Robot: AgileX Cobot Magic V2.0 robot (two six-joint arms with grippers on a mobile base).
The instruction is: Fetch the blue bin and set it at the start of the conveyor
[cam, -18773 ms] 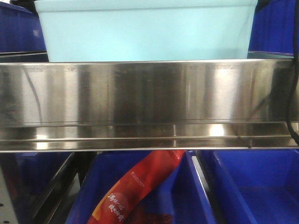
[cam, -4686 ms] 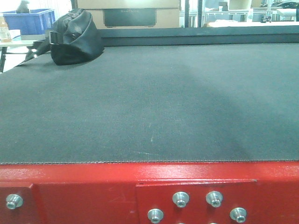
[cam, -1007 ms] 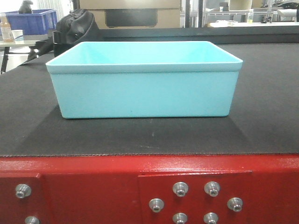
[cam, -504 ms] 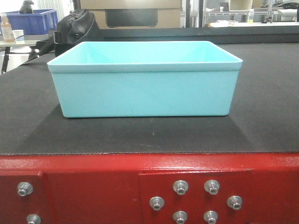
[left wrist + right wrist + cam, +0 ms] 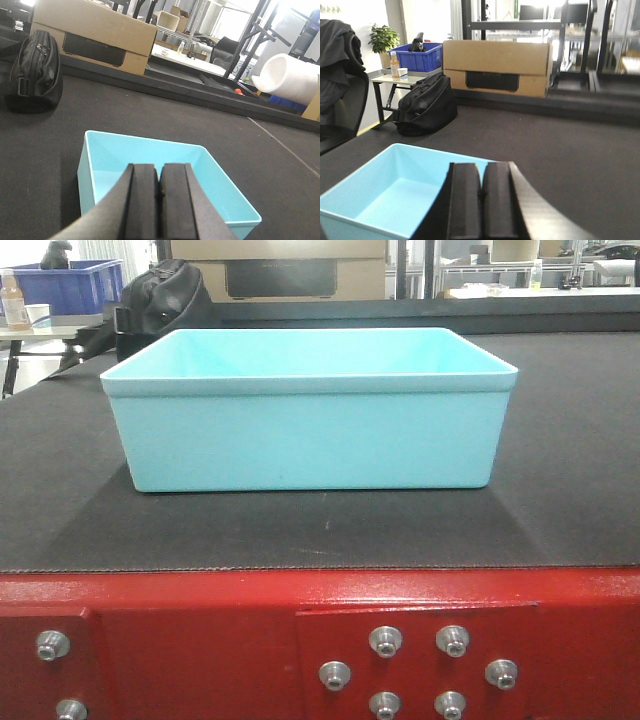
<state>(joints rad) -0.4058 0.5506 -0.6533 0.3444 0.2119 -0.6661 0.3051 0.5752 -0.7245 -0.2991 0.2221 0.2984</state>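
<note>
red frame (image 5: 200,640) with its silver bolts (image 5: 385,642) is sitting nearest, at 6 o'clock. both pincers, left pincer (image 5: 159,200) and right pincer (image 5: 481,200), are pressing their pads together, gripping nothing. the blue bin (image 5: 305,410) is resting upright on the black belt (image 5: 570,460). a black bag (image 5: 160,300) is lying at 11 o'clock, cardboard box (image 5: 497,67) behind.

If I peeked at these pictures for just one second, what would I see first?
Your eye would land on the blue bin, a pale turquoise tub sitting alone on the wide black belt of the conveyor start, just behind its shiny red frame with silver bolts. Next you'd spot the black bag lying farther back on the left. In both wrist views, padded black fingers pressed together hang above the tub.
</note>
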